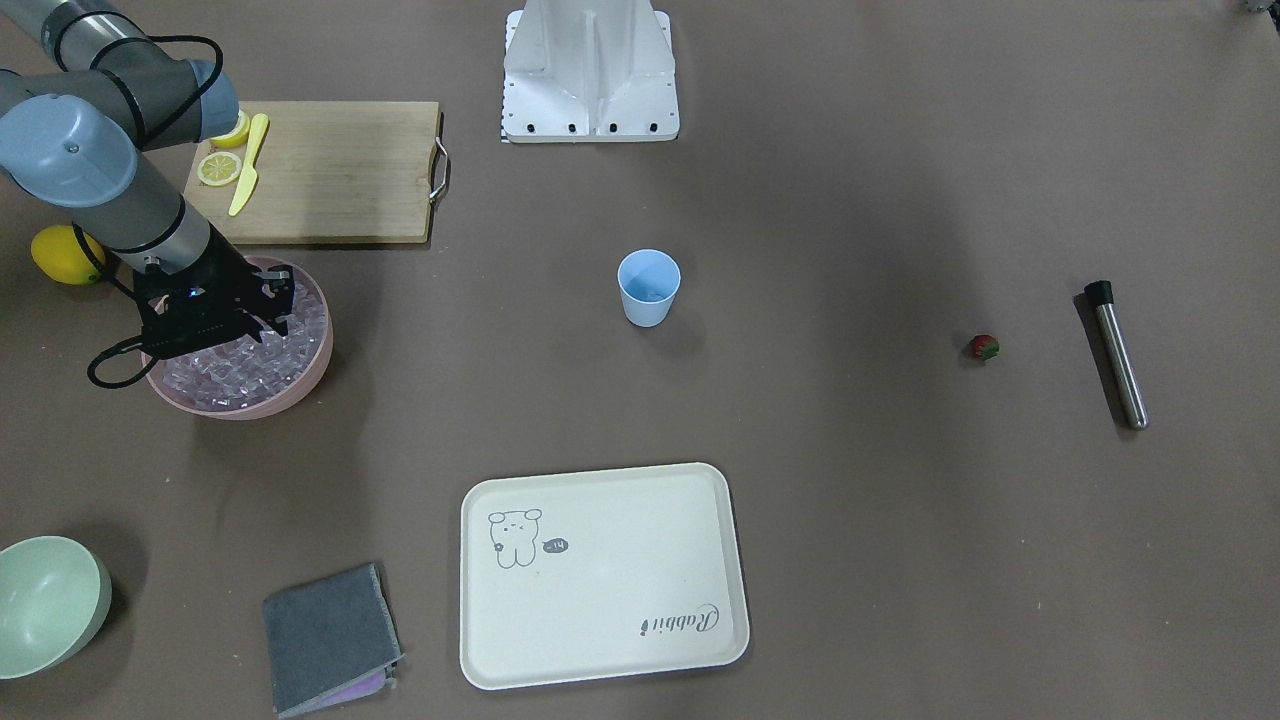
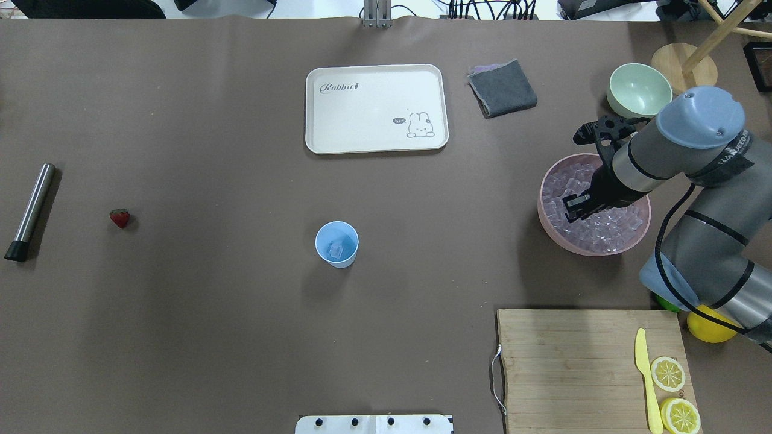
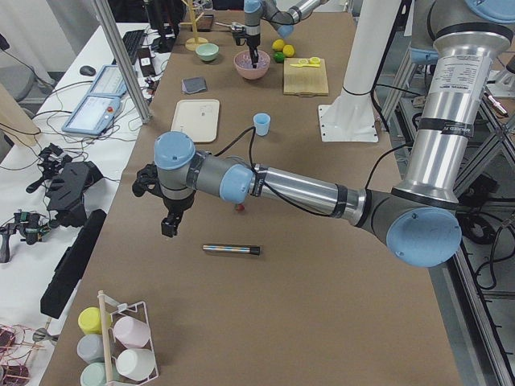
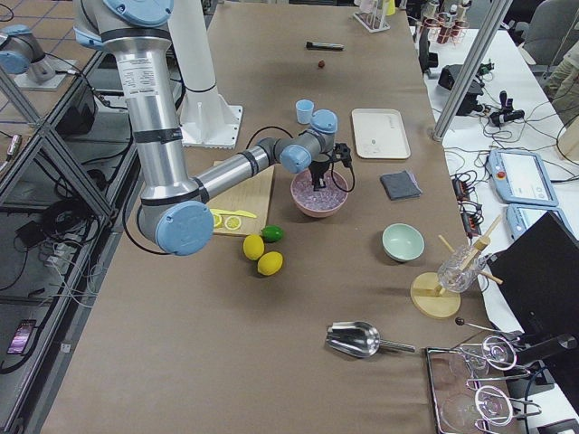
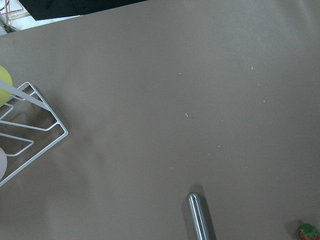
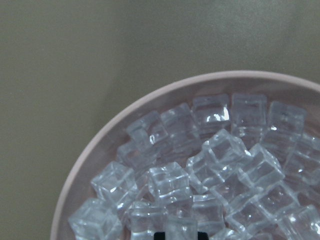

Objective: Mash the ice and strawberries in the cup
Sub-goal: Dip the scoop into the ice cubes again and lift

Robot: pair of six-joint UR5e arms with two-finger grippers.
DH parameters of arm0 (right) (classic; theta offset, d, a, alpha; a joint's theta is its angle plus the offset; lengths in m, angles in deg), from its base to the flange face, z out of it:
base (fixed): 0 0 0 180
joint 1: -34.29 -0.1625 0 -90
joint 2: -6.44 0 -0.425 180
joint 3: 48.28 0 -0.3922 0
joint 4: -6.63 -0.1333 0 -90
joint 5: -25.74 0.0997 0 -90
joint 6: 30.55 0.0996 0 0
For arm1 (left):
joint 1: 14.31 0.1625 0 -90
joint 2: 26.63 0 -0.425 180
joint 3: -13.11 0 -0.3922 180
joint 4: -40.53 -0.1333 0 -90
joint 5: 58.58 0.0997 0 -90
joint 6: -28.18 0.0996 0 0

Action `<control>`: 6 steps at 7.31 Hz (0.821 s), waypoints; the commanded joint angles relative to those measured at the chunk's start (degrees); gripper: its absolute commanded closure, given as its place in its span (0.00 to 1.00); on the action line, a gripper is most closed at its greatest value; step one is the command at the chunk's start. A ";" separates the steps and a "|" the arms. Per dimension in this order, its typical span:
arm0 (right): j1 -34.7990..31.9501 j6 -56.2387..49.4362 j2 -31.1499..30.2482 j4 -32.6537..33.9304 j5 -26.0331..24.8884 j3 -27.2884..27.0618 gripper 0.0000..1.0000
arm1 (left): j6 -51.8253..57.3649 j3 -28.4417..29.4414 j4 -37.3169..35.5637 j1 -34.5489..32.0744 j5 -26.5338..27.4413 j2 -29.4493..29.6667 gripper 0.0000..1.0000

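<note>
The light-blue cup [image 2: 336, 244] [image 1: 648, 287] stands mid-table with a couple of ice cubes in it. More ice [image 2: 603, 226] [image 6: 220, 150] fills a pink bowl [image 2: 546, 181] at the robot's right. My right gripper [image 2: 573, 210] [image 6: 180, 235] is down in that bowl. Its black fingertips [image 6: 159, 235] sit close on either side of one cube, shut on it. The strawberry [image 2: 119, 217] [image 5: 309, 232] lies far left on the table beside a steel muddler [image 2: 30, 211]. My left gripper [image 3: 167, 232] hangs over the table near the muddler; I cannot tell whether it is open or shut.
A wooden cutting board [image 2: 567, 355] with lemon slices and a yellow knife lies near the right arm's base, a whole lemon [image 2: 708, 325] beside it. A cream tray [image 2: 362, 120], grey cloth [image 2: 502, 88] and pale-green bowl [image 2: 639, 90] line the far side.
</note>
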 commanded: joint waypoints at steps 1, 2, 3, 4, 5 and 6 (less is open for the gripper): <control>-4.07 -0.03 0.31 0.84 2.55 -3.33 1.00 | 0.00 -0.01 -0.25 0.00 0.00 0.21 0.02; -4.35 0.14 1.36 0.67 2.74 -4.58 1.00 | 0.00 -0.01 -0.25 0.00 -0.08 0.21 0.02; -4.35 1.28 5.46 0.76 2.66 -4.50 1.00 | 0.00 0.08 -0.25 0.00 -0.08 -0.05 0.02; -2.79 6.42 9.15 0.32 1.96 -4.50 1.00 | 0.00 0.17 -0.25 0.00 -0.08 -0.40 0.02; -0.16 14.04 14.32 0.23 0.56 -4.24 1.00 | 0.00 0.34 -0.25 -0.09 -0.08 -0.75 0.02; 4.22 19.86 18.99 0.14 -5.11 -4.24 1.00 | 0.00 0.43 -0.25 0.00 -0.17 -1.19 0.02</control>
